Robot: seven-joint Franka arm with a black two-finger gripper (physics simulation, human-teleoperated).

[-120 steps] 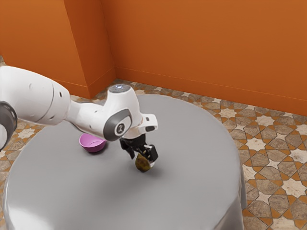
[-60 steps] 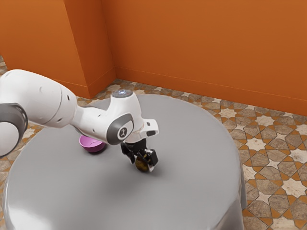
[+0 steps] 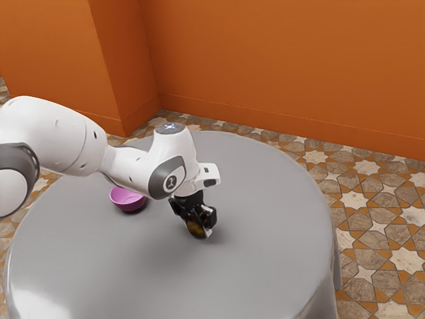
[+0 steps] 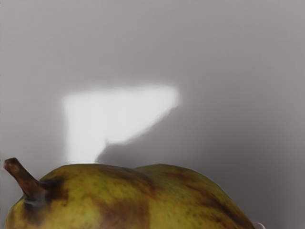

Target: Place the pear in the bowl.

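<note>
At the table's middle, my gripper (image 3: 197, 222) points down with its black fingers against two sides of the pear (image 3: 196, 229), shut on it. The fingers partly cover the fruit, which is low over the tabletop or on it; I cannot tell which. In the wrist view the mottled green-brown pear (image 4: 128, 198) lies on its side close under my hand, its brown stem sticking out at one end. The pink bowl (image 3: 127, 200) stands upright, apart from my gripper, toward the exterior view's left.
The round table (image 3: 265, 266) has a smooth grey cover. An orange wall (image 3: 279, 66) rises beyond it, with patterned floor tiles around. My arm's white links reach over the table on the bowl's side.
My gripper has come down slightly around the pear, and its fingers have drawn in on the fruit. The bowl has stayed where it was.
</note>
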